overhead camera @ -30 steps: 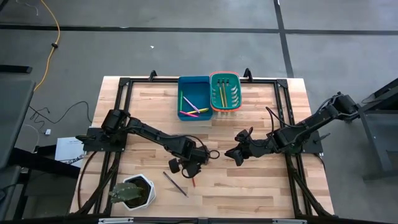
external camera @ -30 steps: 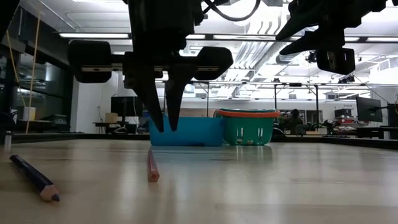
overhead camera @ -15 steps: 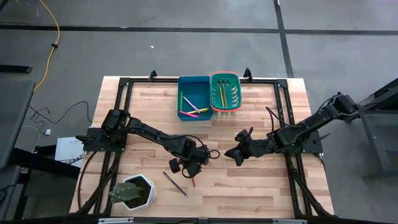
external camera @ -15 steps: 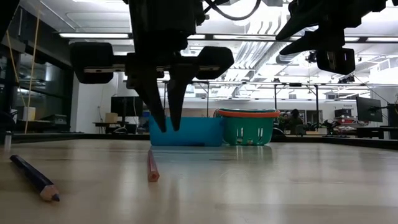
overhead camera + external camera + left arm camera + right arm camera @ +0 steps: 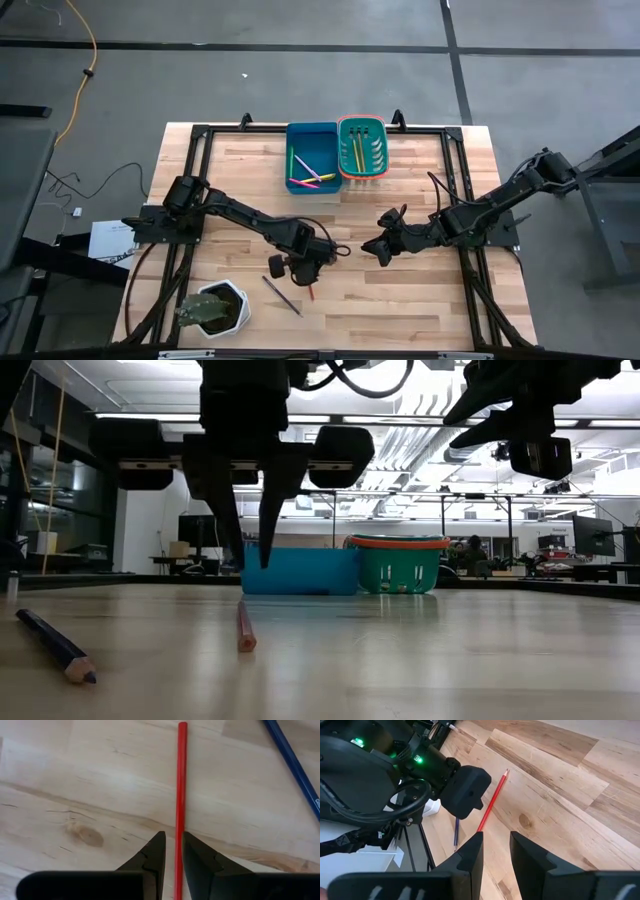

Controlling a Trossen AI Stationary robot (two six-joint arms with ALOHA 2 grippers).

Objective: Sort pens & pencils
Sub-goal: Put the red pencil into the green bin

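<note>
My left gripper [image 5: 308, 273] hangs just above the red pencil [image 5: 179, 810], which lies flat on the wooden surface [image 5: 400, 300] well in front of the blue bin [image 5: 312, 157]. The fingers [image 5: 268, 500] are spread only narrowly, one on each side of the pencil's line, with their tips clear of the wood and not touching the pencil; from table height the pencil [image 5: 244, 628] shows below and a little nearer than the tips. I hold nothing in it.

A dark blue pencil [image 5: 282, 295] lies on the surface beside the red one, on the side away from the blue bin and toward the white pot with a plant [image 5: 214, 310]. It rests apart from the red pencil, at a slant to it.

The blue bin stands at the far edge of the surface, touching the green basket with the orange rim [image 5: 362, 147] at its side. In the blue bin lie several pens [image 5: 312, 175], pink, yellow and green among them. In the green basket lie a few pencils [image 5: 356, 150], side by side along its length.

My right gripper [image 5: 372, 248] hovers over the surface in front of the green basket, well apart from the left one, its fingers narrowly parted and empty.
</note>
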